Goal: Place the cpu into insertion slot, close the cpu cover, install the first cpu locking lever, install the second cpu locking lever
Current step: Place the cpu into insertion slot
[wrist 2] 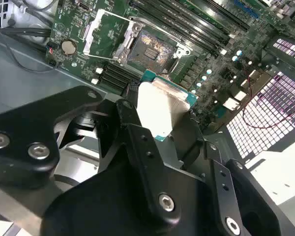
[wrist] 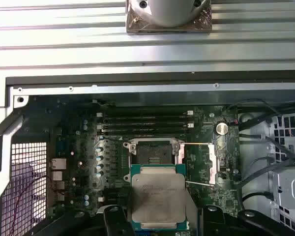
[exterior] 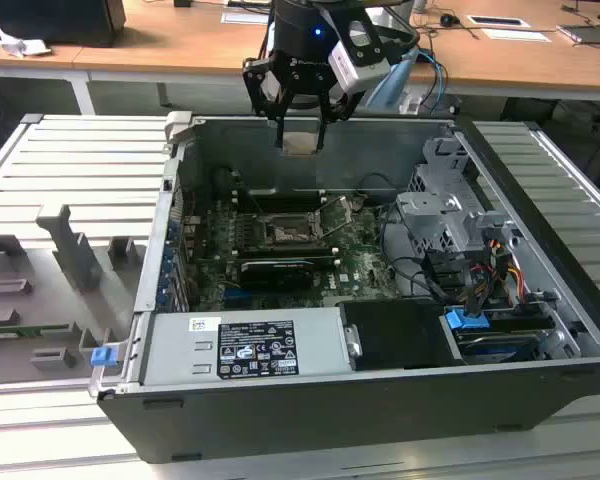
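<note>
My gripper (exterior: 301,140) hangs over the inside of the open computer case (exterior: 310,410), shut on the cpu (exterior: 301,144), a small pale square chip. In both wrist views the cpu (wrist 2: 162,110) (wrist: 158,196) sits between the black fingers (wrist 2: 132,96), its metal face showing. Below it on the green board, the insertion slot (exterior: 285,232) (wrist 2: 152,49) (wrist: 155,152) lies uncovered and dark. The cpu cover (wrist 2: 105,34) (wrist: 212,162) is swung open beside the slot. Two thin silver levers (wrist: 199,144) stand raised next to it.
A grey power supply box (exterior: 245,345) fills the case's near side, and a metal drive cage (exterior: 450,215) with cables stands at the exterior view's right. Long black memory slots (wrist: 147,123) flank the socket. A grey fixture tray (exterior: 60,260) lies outside the case, at the exterior view's left.
</note>
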Robot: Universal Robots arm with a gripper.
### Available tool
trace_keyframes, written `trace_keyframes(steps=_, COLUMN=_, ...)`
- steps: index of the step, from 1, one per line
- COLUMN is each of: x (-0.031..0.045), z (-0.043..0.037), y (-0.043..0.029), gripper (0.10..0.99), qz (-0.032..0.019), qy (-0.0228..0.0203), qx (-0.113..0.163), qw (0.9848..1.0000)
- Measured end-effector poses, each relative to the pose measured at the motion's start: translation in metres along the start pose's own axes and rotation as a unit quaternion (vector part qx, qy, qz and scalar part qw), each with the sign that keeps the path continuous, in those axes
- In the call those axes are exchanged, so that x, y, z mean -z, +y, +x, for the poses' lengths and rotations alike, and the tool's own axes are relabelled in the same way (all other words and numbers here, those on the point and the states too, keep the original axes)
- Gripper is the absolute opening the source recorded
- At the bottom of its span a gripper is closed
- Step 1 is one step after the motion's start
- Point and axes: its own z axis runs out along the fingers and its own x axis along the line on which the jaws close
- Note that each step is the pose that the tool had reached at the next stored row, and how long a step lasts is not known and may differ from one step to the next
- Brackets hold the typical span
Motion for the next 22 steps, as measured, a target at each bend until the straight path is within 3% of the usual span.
trace_keyframes(steps=11, x=0.0000, z=0.0000, y=0.0000, gripper=0.525, qz=-0.0004, qy=-0.0017, qx=-0.019, qw=0.9998)
trace_keyframes(steps=22, x=0.0000, z=0.0000, y=0.0000, gripper=0.525, qz=-0.0010, qy=-0.0046, qx=-0.051, qw=0.9987)
